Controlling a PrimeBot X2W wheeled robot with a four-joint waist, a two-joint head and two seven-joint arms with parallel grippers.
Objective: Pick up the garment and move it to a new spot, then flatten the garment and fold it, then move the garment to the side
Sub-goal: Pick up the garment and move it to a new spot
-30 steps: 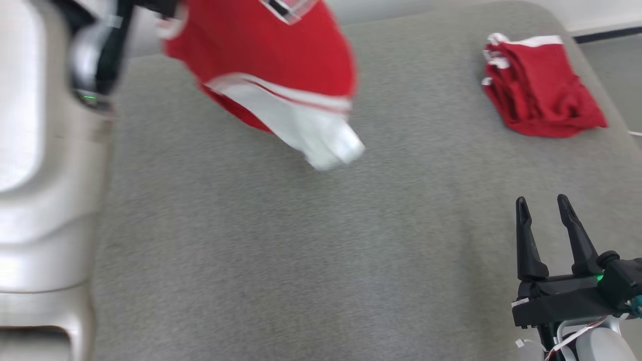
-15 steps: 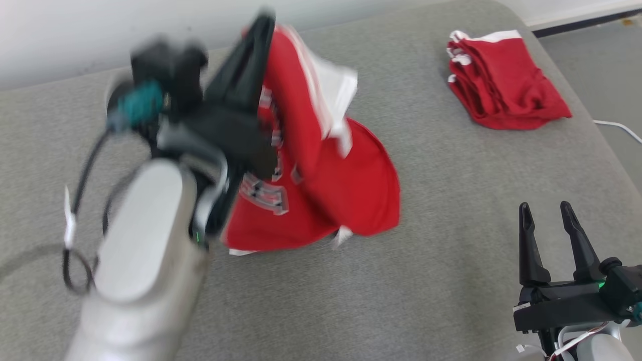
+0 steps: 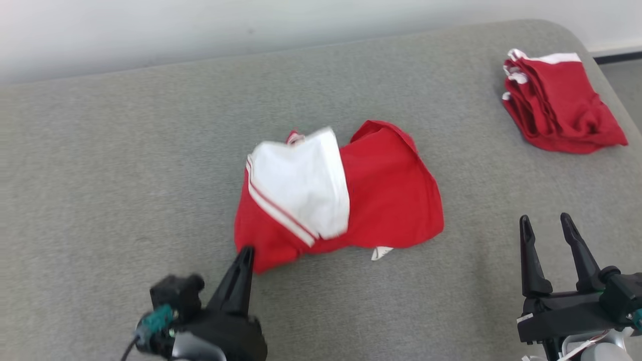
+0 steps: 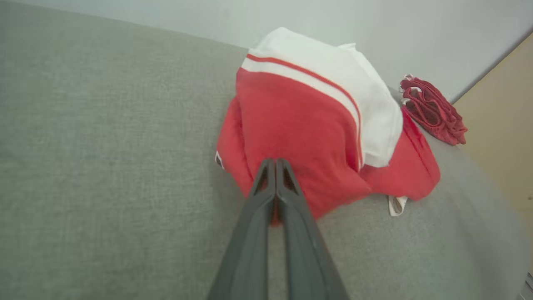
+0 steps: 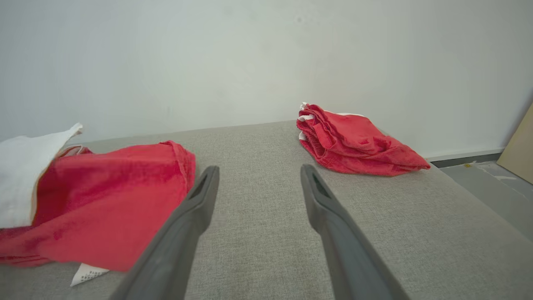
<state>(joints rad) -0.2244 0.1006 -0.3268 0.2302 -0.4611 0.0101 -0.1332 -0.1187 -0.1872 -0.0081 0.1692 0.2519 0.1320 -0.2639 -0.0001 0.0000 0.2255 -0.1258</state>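
1. The red-and-white garment [image 3: 391, 195] is lying in a crumpled heap near the middle of the grey padded bench [image 3: 125, 165]. A white panel edged with thin red stripes is resting on top of its left half.
2. The left gripper [image 3: 247, 249] is reaching in low from the near left, and its tip is meeting the garment's near-left corner.
3. In the left wrist view the left gripper [image 4: 275, 160] is pressing its two fingers tightly together. Their tips are lying over the red cloth [image 4: 291, 125], and a sliver of red is showing in the seam between them, so they are pinching that near edge.
4. The right gripper [image 3: 545, 218] is hovering at the near right of the bench with its fingers spread wide, and it is holding nothing.
5. In the right wrist view the garment [image 5: 116, 200] is sitting just left of the right gripper [image 5: 259, 168], close to its left finger but apart from it.
6. A small white label [image 3: 381, 252] is poking out from under the garment's near edge, between the two grippers.
7. A folded pile of red clothes [image 3: 562, 108] with white trim is sitting at the far right corner of the bench, well apart from the garment and from both grippers.
8. A pale wall [image 5: 208, 62] is rising behind the far edge of the bench.
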